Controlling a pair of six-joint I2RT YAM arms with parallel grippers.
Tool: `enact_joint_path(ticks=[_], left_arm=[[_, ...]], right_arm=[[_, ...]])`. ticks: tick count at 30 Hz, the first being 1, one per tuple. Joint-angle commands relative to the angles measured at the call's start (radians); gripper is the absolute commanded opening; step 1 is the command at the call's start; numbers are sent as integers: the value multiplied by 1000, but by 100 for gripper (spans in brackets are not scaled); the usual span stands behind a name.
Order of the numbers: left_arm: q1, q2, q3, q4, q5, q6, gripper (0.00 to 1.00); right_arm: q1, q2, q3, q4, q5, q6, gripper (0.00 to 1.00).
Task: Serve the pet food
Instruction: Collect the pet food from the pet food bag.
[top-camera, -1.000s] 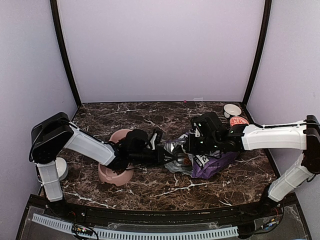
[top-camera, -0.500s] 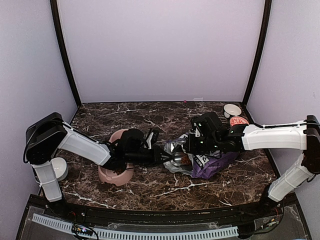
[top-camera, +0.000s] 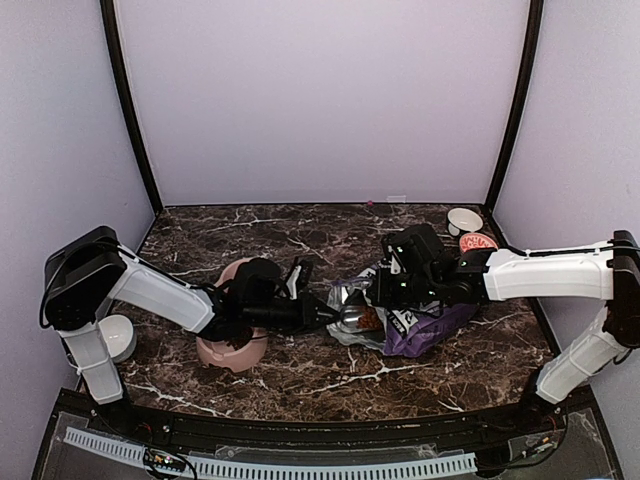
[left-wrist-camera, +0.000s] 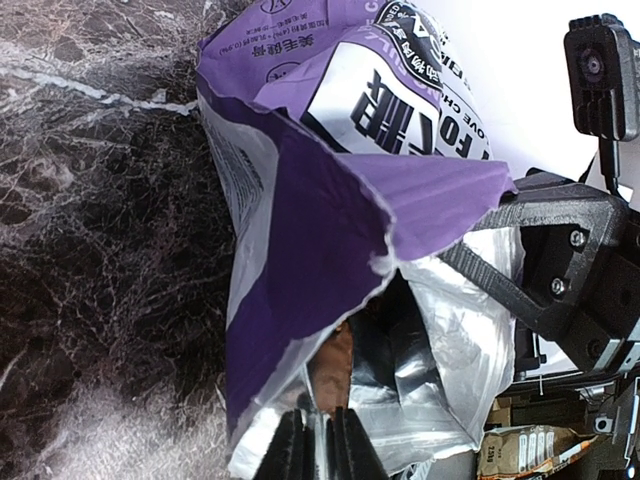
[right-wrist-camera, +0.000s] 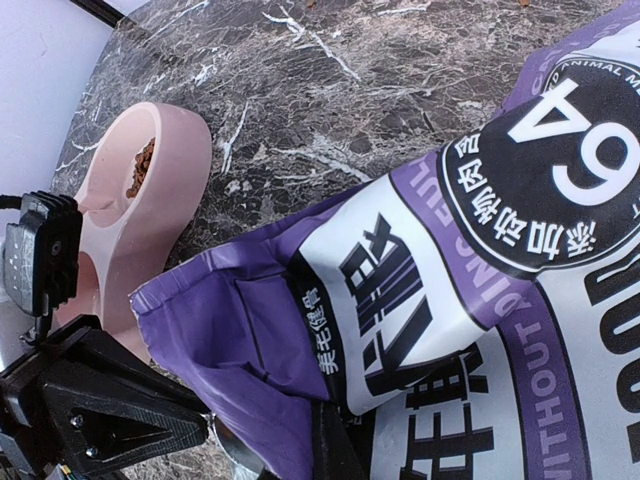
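Note:
The purple-and-white bag (top-camera: 432, 326) lies at mid table with its torn mouth facing left. My right gripper (top-camera: 388, 292) is shut on the bag's (right-wrist-camera: 450, 300) upper lip; in the right wrist view that gripper (right-wrist-camera: 338, 432) shows as one dark finger against the purple flap. My left gripper (top-camera: 333, 318) is at the mouth, shut on a thin metal spoon (right-wrist-camera: 232, 452). In the left wrist view this gripper (left-wrist-camera: 318, 418) points into the silver-lined bag (left-wrist-camera: 300, 200), where brown pet food (left-wrist-camera: 336, 362) shows. The pink double bowl (right-wrist-camera: 160, 230) holds some pet food (right-wrist-camera: 141, 167) in its far well.
The left forearm crosses over the pink bowl (top-camera: 228, 350). A small white bowl (top-camera: 465, 219) and a red-patterned cup (top-camera: 478, 241) stand at the back right. Another white bowl (top-camera: 121, 336) sits by the left arm's base. Purple walls close in three sides.
My left arm has drawn back a little to the left, spoon in its grip, away from the bag's mouth. The right arm and the bag have stayed put.

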Motion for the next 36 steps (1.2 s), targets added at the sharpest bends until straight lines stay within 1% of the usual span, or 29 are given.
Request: enact_joint_path(ticks=[1,25,36], left_arm=[[10,-61,-18,27,9,-3,0],[19,-132,-70,49,29,-9,0],[25,-181,-104,73,76,-13,0]], right_arm=[[-14,-7,7,-49,25,3,0],[-14,-15,2,-53,34,11,0],[-14,-16,6,-61,47,14,0]])
